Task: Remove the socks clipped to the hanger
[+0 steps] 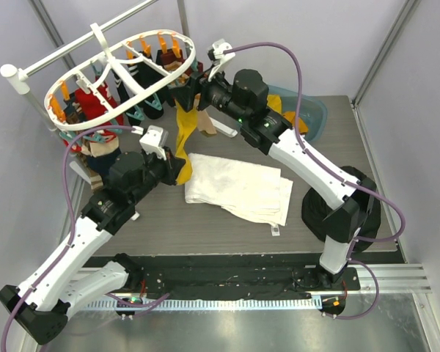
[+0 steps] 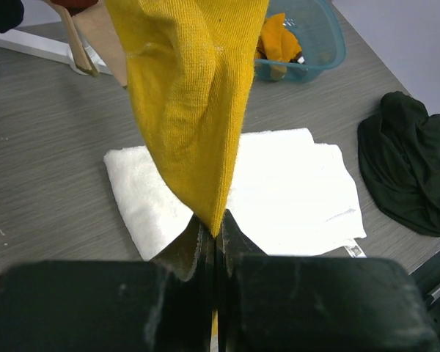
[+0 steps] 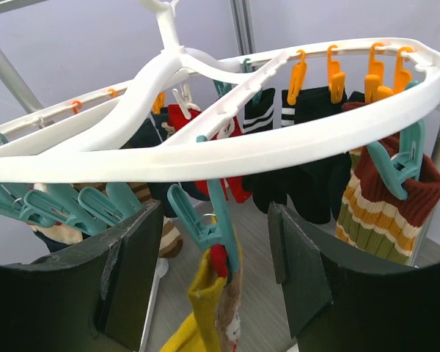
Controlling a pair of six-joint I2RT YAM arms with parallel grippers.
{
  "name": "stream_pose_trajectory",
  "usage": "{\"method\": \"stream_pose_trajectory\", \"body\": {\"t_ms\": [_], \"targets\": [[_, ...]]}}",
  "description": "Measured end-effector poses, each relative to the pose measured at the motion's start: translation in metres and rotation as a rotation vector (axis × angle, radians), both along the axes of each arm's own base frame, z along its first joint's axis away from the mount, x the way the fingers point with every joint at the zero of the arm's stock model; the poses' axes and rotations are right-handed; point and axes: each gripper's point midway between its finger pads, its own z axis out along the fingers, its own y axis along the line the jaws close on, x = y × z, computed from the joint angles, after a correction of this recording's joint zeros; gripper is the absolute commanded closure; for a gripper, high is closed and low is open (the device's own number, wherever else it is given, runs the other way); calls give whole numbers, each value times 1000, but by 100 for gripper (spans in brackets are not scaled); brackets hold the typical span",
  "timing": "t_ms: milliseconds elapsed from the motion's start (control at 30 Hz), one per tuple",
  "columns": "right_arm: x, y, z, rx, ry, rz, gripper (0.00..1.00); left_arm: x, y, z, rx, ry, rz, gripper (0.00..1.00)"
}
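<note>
**Socks [image 3: 315,169] crowd the hanger [image 3: 279,143]**

Black, red and striped socks dangle from orange and teal clips all round the white frame, which hangs on a pole [image 1: 59,52] at the back left of the table [image 1: 205,227]. Below lie a folded white cloth [image 2: 293,183], a black garment [image 2: 411,169] to the right and a blue tub [image 2: 330,51] at the back. One yellow sock [image 2: 191,88] hangs from a teal clip [image 3: 205,220] on the near rim, with other teal clips and a striped sock [image 3: 381,198] close on either side. The left gripper [image 2: 214,235] is clamped tight on this sock's lower end, above the cloth. The right gripper [image 3: 216,216] stands open, one finger on each side of that clip, holding nothing.
</note>
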Motion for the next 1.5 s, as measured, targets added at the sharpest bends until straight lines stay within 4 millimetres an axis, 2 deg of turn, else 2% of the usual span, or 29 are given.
{"method": "stream_pose_trajectory", "body": {"t_ms": [200,233,300,333,400,433,467,933,967,1000,1033,1133,1167,1233,1267,1300,1333,1367,1400,1500], "targets": [[-1,13,-5,-44,-34,-25,38,0,0,0,0,1,-3,100],[-1,14,-5,-50,-38,-30,42,0,-1,0,0,1,-4,100],[1,18,-5,-62,-52,-55,53,-1,-1,0,-1,1,-5,100],[2,19,-6,-70,-60,-66,66,-1,-1,0,-1,1,-6,100],[4,19,-7,-79,-66,-86,78,-1,-1,-1,-1,2,-6,100],[4,19,-8,-83,-65,-98,93,-1,-1,-1,0,2,-6,100],[4,18,-8,-87,-69,-105,99,-1,-1,-1,0,3,-6,100],[12,15,-12,-81,-69,-156,99,-2,0,-5,3,7,-6,100],[12,14,-11,-78,-69,-159,93,-2,0,-5,3,7,-6,100],[13,14,-11,-75,-69,-161,82,-2,0,-5,3,7,-6,100],[13,14,-11,-74,-68,-162,64,-2,0,-5,4,8,-6,100],[12,14,-10,-64,-63,-161,52,-2,0,-6,5,10,-6,100],[12,15,-9,-58,-61,-166,52,-2,0,-6,5,10,-6,100],[12,15,-8,-55,-59,-165,74,-2,0,-6,4,10,-6,100],[12,15,-8,-55,-60,-166,81,-2,0,-6,4,10,-6,100],[12,14,-9,-58,-61,-168,85,-2,0,-6,5,11,-6,100],[13,14,-10,-58,-56,-174,85,-2,0,-6,4,11,-6,100],[13,14,-9,-56,-56,-174,82,-2,0,-6,4,11,-6,100],[14,13,-10,-57,-54,-179,73,-2,0,-6,4,11,-6,100],[14,12,-10,-56,-50,-185,57,-2,0,-6,4,11,-6,100]]}}
